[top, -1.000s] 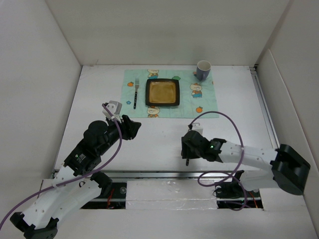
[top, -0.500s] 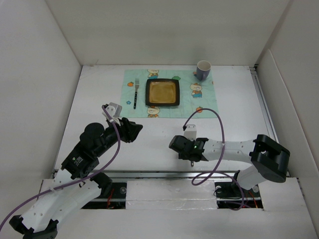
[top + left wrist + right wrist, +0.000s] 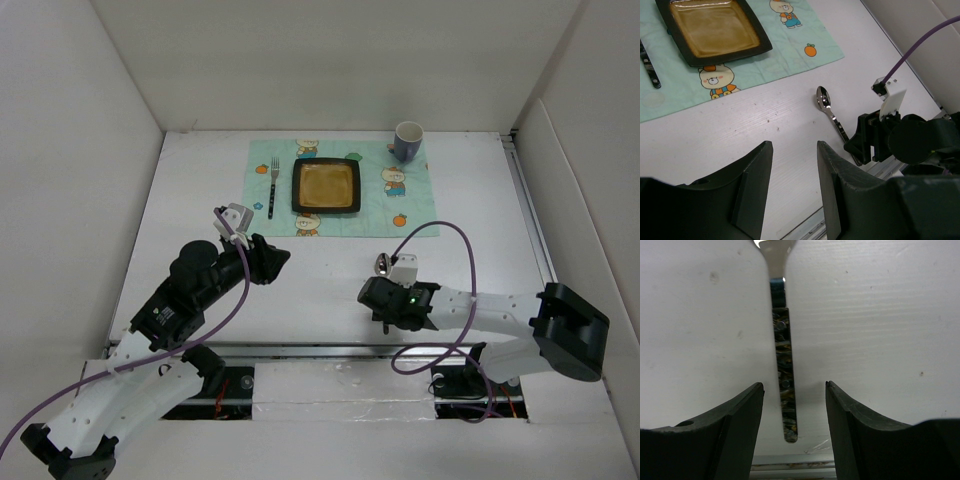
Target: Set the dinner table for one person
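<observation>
The white dinner table (image 3: 200, 200) carries a mint-green placemat (image 3: 410, 205) with a dark square plate (image 3: 326, 185), a fork (image 3: 273, 185) to its left and a blue mug (image 3: 407, 140) at its far right corner. A spoon (image 3: 382, 264) lies on the bare table near the front rail. My right gripper (image 3: 384, 292) is open, its jaws on either side of the spoon's dark handle (image 3: 784, 385) without touching it. My left gripper (image 3: 266, 262) is open and empty, hovering left of the spoon (image 3: 831, 116).
A silver rail (image 3: 300, 350) runs along the table's near edge, just in front of the spoon's handle end (image 3: 790, 467). White walls enclose the table on three sides. The right gripper (image 3: 875, 142) and its purple cable show in the left wrist view.
The right wrist has turned and shifted, and the spoon's bowl now shows on the table beyond the gripper. The left gripper has edged slightly to the right.
</observation>
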Action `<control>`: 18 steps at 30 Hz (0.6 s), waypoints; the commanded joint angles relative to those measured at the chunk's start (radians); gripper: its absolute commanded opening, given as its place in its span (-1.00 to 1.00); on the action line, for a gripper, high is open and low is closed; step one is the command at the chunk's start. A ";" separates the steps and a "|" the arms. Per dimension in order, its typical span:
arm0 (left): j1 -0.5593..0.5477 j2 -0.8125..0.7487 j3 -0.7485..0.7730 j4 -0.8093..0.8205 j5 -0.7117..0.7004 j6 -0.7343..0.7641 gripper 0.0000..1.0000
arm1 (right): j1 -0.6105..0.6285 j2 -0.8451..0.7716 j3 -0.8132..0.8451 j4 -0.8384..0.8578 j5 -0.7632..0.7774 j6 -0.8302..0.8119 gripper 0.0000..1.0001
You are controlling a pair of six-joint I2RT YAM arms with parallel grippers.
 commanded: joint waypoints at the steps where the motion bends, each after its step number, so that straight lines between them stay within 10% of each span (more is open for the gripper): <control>1: -0.002 0.010 0.001 0.041 0.011 0.015 -0.26 | -0.002 0.055 0.013 0.044 0.009 0.024 0.17; 7: -0.002 0.018 0.001 0.038 -0.004 0.015 -0.26 | -0.011 0.158 0.013 0.168 -0.044 -0.010 -0.28; 11: -0.002 0.021 0.001 0.035 -0.017 0.015 -0.27 | -0.011 0.159 -0.002 0.208 -0.052 -0.008 -1.00; 18: -0.002 0.044 0.009 0.029 -0.043 0.013 -0.29 | -0.097 0.017 0.193 0.035 0.072 -0.241 -1.00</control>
